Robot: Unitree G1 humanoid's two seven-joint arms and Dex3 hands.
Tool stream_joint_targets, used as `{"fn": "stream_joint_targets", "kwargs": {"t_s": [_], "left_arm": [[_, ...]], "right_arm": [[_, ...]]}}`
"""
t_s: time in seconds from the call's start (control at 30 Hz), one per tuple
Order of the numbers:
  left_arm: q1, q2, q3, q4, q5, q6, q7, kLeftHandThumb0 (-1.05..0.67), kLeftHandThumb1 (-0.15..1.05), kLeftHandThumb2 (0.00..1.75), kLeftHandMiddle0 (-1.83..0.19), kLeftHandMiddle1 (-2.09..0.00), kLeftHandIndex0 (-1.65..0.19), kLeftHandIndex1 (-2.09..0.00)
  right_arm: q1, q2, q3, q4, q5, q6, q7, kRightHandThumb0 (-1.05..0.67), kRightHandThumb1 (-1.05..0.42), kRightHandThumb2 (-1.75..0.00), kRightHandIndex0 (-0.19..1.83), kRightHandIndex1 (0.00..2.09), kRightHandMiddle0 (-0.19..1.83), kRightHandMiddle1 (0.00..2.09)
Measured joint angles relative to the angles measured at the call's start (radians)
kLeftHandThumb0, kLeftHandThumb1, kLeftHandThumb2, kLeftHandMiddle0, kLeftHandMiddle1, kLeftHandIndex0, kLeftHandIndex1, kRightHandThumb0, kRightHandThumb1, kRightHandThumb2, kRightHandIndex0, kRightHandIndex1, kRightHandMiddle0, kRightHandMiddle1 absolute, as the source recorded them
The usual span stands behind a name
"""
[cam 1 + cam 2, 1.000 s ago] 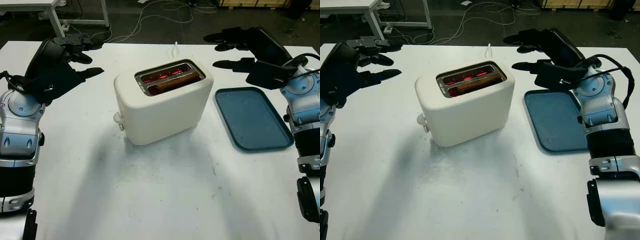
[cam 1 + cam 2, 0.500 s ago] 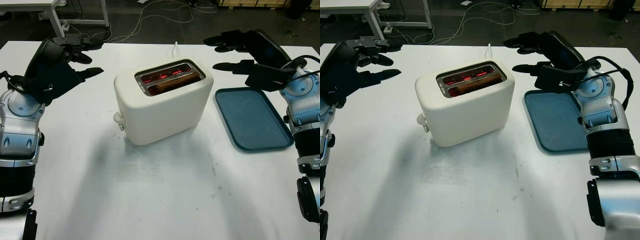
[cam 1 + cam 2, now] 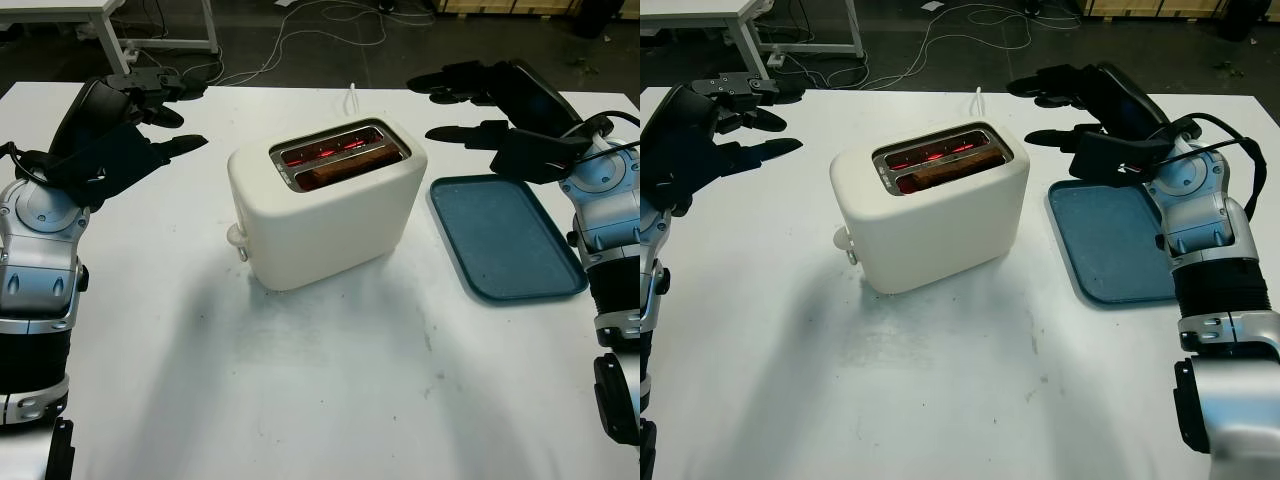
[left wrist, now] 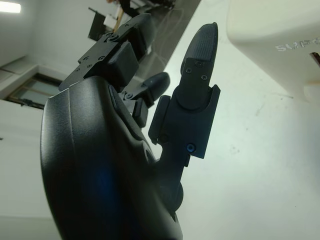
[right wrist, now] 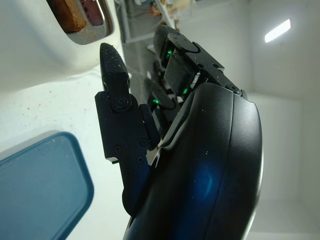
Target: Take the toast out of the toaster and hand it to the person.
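A cream toaster [image 3: 325,205] stands mid-table with its slots glowing red. A brown slice of toast [image 3: 345,168] sits in the nearer slot, its top edge just below the rim; its end also appears as toast [image 5: 67,12] in the right wrist view. My left hand [image 3: 150,110] hovers open above the table to the left of the toaster, holding nothing. My right hand [image 3: 465,100] hovers open to the right of the toaster, beyond the tray's far end, also holding nothing.
A blue tray [image 3: 505,235] lies flat to the right of the toaster. A white cord [image 3: 352,97] runs from behind the toaster off the table's far edge. Beyond the table, cables lie on the dark floor beside white table legs [image 3: 110,40].
My right hand has stayed in place. The left hand and the toast have not moved.
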Motion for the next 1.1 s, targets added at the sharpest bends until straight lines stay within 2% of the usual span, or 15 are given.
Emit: {"fn": "stream_joint_targets", "kwargs": {"t_s": [1.1], "left_arm": [[0.0,0.003,0.001,0.001,0.01,-0.002,0.0,-0.52,0.87,0.0,-0.39,-0.85,-0.61,-0.21]], "right_arm": [[-0.001,0.0,0.001,0.041,-0.003,-0.039,0.0,-0.43,-0.92,-0.1,0.67,0.1,0.66,0.0]]}}
